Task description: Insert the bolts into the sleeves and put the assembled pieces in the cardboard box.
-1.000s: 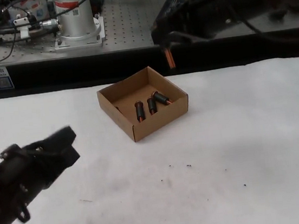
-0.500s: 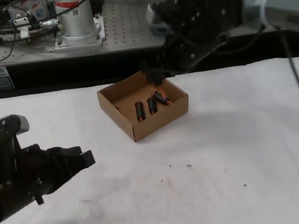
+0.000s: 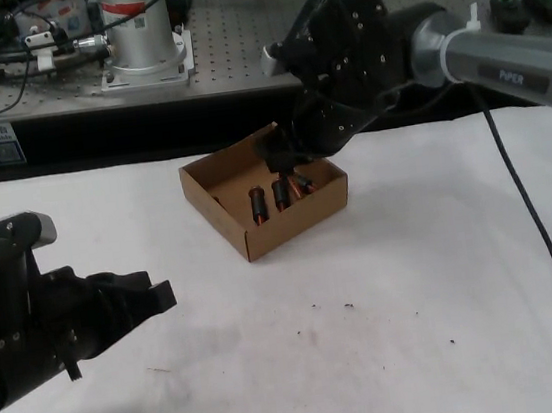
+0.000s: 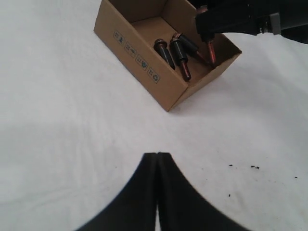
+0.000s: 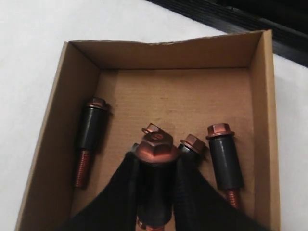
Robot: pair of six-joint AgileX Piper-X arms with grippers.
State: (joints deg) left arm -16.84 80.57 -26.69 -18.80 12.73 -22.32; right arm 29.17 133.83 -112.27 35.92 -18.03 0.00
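Right wrist view: right gripper (image 5: pixel 157 157) is gripping a copper-coloured bolt in its black sleeve (image 5: pixel 154 190) over the brown cardboard box (image 5: pixel 163 53), probably needing release next.

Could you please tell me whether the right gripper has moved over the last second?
Yes: the right gripper has come down from above the far rim of the cardboard box into it.

My right pincer (image 5: pixel 156 161) covers both flanks of the sleeved bolt (image 5: pixel 155 185) it grips, and that bolt's lower end runs off the picture's edge. Behind it, another piece (image 5: pixel 194 143) shows just its head. In the high view this pincer hides part of the far wall of the cardboard box (image 3: pixel 294 226).
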